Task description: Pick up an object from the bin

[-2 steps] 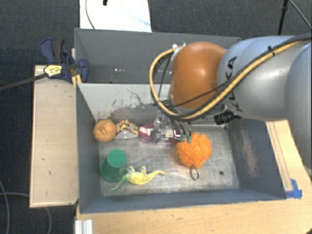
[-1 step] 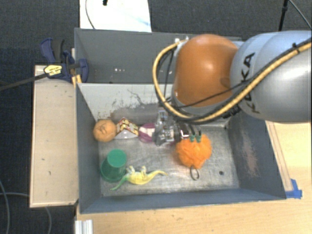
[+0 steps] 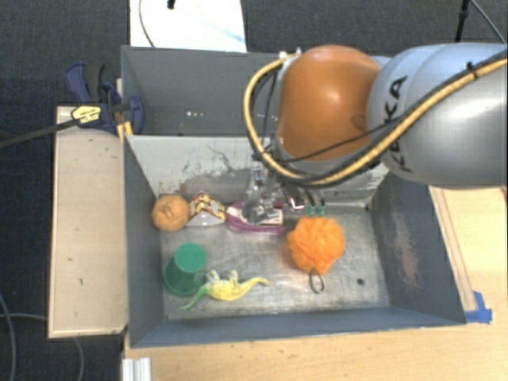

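My gripper (image 3: 259, 205) reaches down at the back middle of the bin, its metal fingers right over a purple flat piece (image 3: 252, 224) that lies on the floor there. Whether the fingers touch it I cannot tell. Just right of the gripper sits an orange mesh bath sponge (image 3: 316, 243) with a dark loop cord. To its left lies a small crumpled multicoloured packet (image 3: 205, 206).
A tan round ball (image 3: 171, 212) rests at the left wall. A green cup (image 3: 186, 269) lies at the front left, with a yellow-green toy lizard (image 3: 228, 286) beside it. The arm's orange cover and cables hang above the bin's back right.
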`<action>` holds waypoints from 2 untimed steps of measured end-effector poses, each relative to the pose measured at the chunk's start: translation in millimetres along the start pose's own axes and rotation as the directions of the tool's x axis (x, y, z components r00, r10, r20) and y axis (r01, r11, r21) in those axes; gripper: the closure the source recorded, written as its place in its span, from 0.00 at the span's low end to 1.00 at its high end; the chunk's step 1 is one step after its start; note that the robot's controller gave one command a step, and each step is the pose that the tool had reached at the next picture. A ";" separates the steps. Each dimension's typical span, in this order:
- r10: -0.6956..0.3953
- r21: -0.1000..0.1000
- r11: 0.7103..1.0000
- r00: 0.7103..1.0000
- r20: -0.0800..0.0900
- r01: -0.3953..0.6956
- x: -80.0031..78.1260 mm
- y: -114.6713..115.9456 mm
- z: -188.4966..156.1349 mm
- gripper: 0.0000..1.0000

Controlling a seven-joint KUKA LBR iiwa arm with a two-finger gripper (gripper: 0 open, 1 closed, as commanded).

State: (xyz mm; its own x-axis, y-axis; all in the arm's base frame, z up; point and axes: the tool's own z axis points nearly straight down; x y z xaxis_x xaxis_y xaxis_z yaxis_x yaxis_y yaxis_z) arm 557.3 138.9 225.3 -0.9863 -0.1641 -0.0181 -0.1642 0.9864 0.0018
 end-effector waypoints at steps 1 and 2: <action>0.120 0.003 0.993 0.993 -0.015 -0.120 -3.8 22.7 44.4 1.00; 0.179 0.004 0.984 0.984 -0.015 -0.179 -3.4 29.7 51.3 1.00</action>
State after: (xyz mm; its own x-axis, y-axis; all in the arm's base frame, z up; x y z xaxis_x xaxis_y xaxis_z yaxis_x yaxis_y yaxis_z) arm 556.7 169.0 174.1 -0.9999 0.0150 -0.0027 0.0150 0.9999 0.0012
